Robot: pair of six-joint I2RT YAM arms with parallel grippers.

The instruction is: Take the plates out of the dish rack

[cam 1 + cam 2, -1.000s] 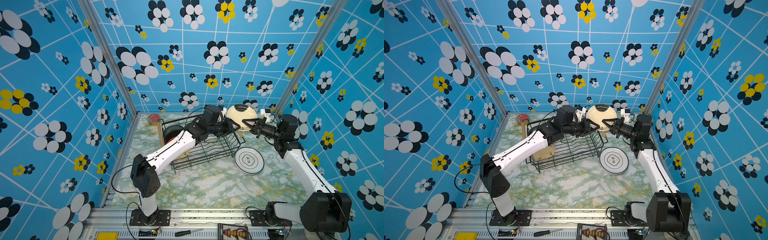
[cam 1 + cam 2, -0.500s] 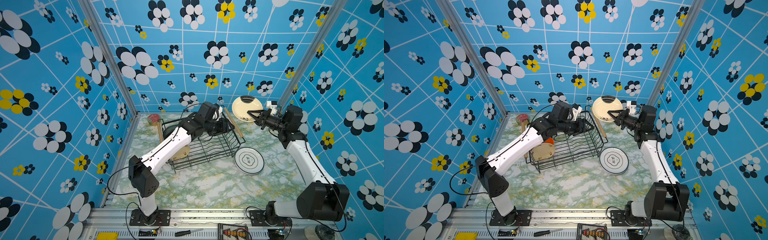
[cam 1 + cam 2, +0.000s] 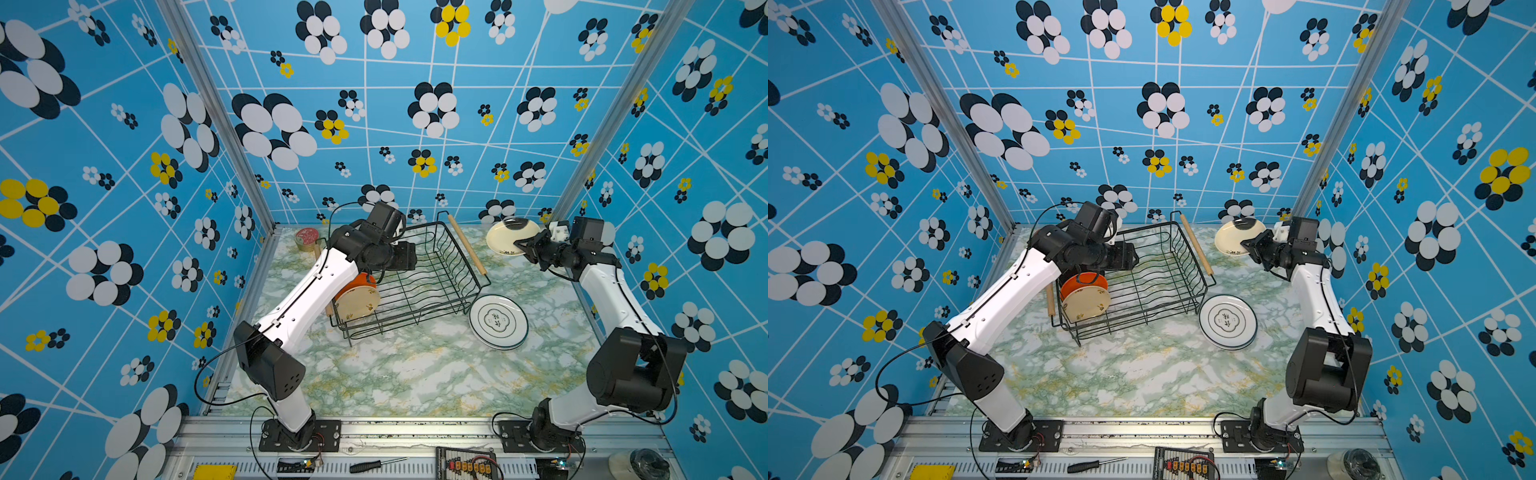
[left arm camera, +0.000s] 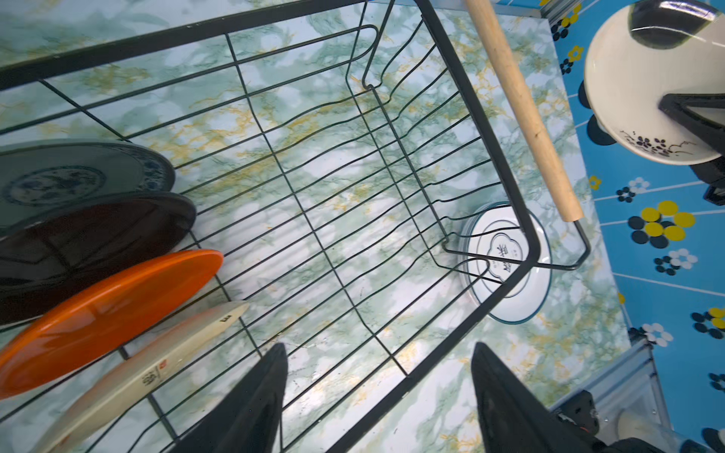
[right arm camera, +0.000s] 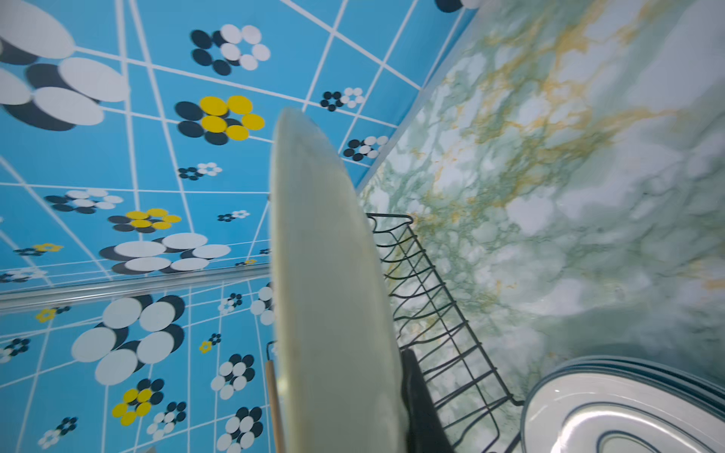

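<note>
Aloft, right end effector pinching cream plate; left end effector spread; characters on white plate unreadable

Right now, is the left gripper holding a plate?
No: the left gripper is open and empty above the bare wire floor of the dish rack.

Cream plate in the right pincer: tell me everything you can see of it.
The cream plate is round, shallow and glossy, ceramic by its look. It has a broad dark brush patch at one rim and a small dark flower sprig at the opposite rim, both clear in the left wrist view. It hangs in the air, tilted, beyond the right end of the dish rack, near the back wall. Only the right pincer touches it, shut on the rim by the sprig.
</note>
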